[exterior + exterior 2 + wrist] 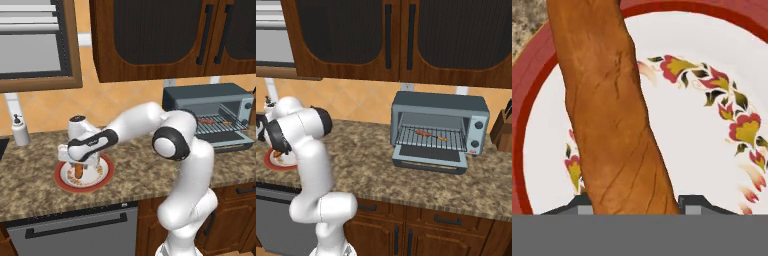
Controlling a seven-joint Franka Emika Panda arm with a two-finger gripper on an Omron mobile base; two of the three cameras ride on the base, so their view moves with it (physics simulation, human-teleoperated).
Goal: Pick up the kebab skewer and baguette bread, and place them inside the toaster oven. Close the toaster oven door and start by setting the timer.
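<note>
The baguette bread (612, 115), an orange-brown ridged loaf, lies on a red-rimmed floral plate (712, 150). My gripper (637, 205) is down over it, and both fingertips (694, 204) press against its sides. From the left base the gripper (80, 166) sits low over the plate (102, 179), with the baguette bread (79, 172) showing beneath it. The kebab skewer (428, 134) rests on the wire rack inside the toaster oven (441, 102). The toaster oven door (428, 156) hangs open, folded down flat.
A white soap dispenser (20, 131) stands at the back left of the granite counter (140, 175). A knife block (503, 130) sits right of the oven. Dark wooden cabinets (150, 40) hang overhead. A dishwasher front (75, 230) lies below the counter edge.
</note>
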